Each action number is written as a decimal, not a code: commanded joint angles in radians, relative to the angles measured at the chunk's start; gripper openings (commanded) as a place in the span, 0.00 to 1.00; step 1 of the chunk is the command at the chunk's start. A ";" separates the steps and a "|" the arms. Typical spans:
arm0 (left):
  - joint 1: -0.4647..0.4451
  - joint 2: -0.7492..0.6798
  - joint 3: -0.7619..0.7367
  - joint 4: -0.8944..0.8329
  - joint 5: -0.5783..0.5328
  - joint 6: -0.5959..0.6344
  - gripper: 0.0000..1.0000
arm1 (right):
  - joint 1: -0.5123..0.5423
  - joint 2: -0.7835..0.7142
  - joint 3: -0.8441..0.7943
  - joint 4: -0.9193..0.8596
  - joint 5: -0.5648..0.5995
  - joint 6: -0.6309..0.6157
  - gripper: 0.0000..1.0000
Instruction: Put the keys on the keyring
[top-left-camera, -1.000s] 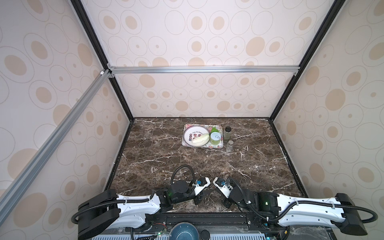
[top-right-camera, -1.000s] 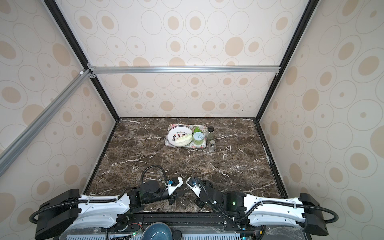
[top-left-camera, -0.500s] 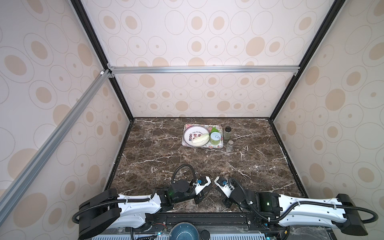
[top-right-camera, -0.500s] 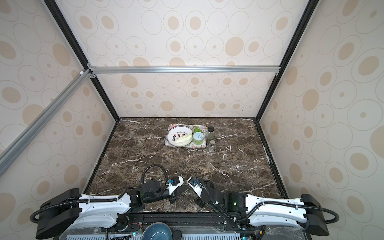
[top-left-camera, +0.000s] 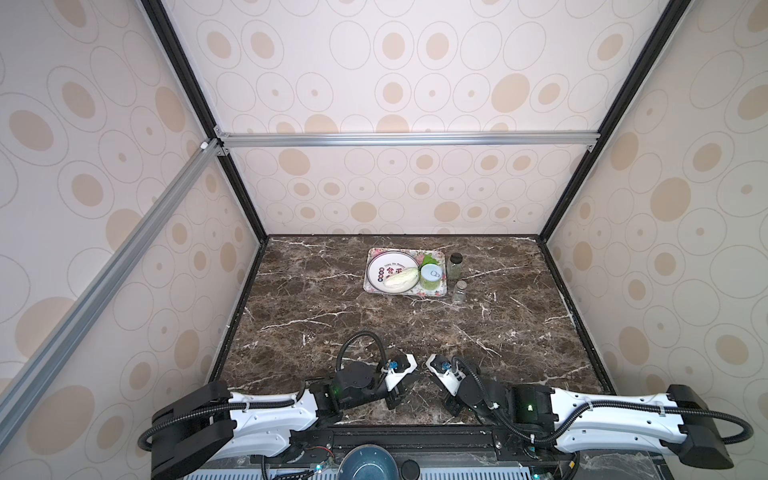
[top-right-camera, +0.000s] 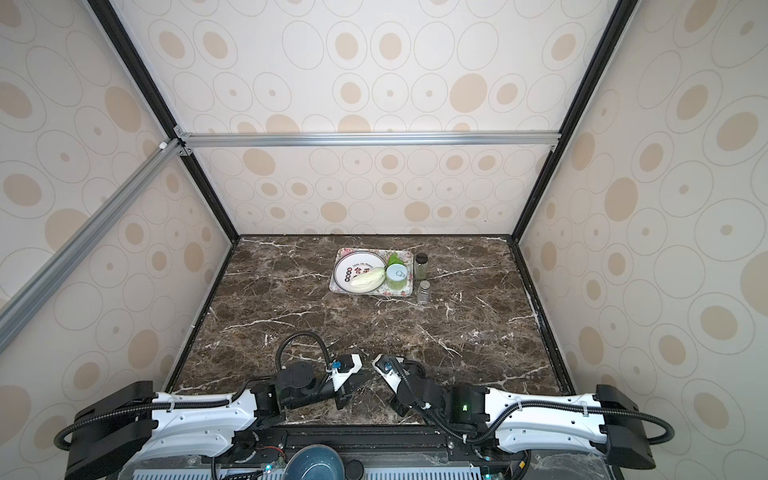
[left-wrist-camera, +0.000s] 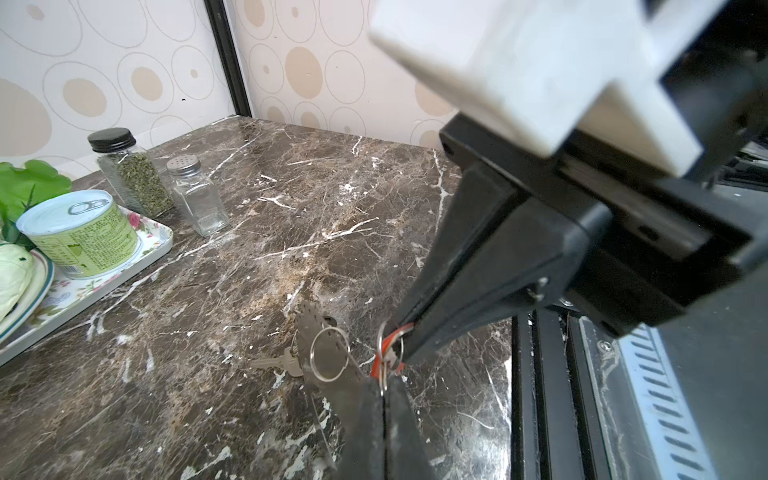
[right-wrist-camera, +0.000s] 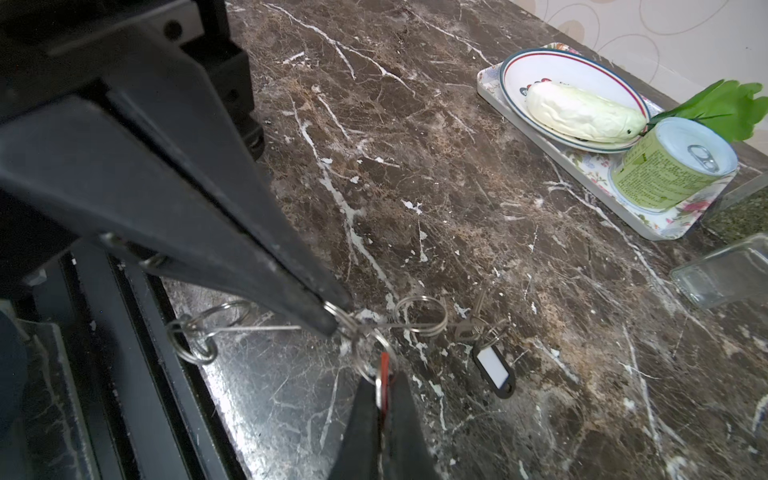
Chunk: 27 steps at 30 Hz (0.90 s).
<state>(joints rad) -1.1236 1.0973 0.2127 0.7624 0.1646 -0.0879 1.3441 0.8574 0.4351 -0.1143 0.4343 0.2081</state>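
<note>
The keyring (left-wrist-camera: 318, 332), a thin grey plate with small rim holes, is held well above the marble, and my left gripper (left-wrist-camera: 383, 384) is shut on its near end. In the right wrist view the keyring (right-wrist-camera: 257, 328) shows edge-on, with the left gripper (right-wrist-camera: 332, 322) pinching it. My right gripper (right-wrist-camera: 381, 392) is shut on the red-tagged key (right-wrist-camera: 384, 365) and its split ring, right against the left fingertips. The black-tagged key (right-wrist-camera: 494, 370) is by the plate's far end. I cannot tell whether it is joined to the plate.
A floral tray (top-left-camera: 405, 293) at the back centre holds a white plate (top-left-camera: 380, 270) with cabbage and a green can (top-left-camera: 431, 276). Two glass jars (top-left-camera: 455, 266) stand beside the tray. The black front rail (left-wrist-camera: 540, 395) runs close behind the grippers. A blue bowl (top-left-camera: 368, 463) sits below it.
The left gripper has closed its jaws. The left wrist has edged slightly away from the right one at the table's front edge.
</note>
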 joint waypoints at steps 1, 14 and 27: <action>0.007 -0.053 -0.018 0.082 -0.041 0.004 0.00 | -0.003 0.005 -0.019 -0.021 0.037 0.039 0.00; 0.006 -0.015 0.018 0.083 0.021 0.051 0.00 | -0.004 -0.003 -0.036 0.073 -0.160 -0.036 0.14; 0.006 -0.032 -0.037 0.126 0.076 0.082 0.00 | -0.004 0.060 -0.044 0.152 -0.130 0.145 0.36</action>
<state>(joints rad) -1.1217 1.0786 0.1898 0.8093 0.2207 -0.0307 1.3407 0.8902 0.4019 -0.0380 0.3099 0.2741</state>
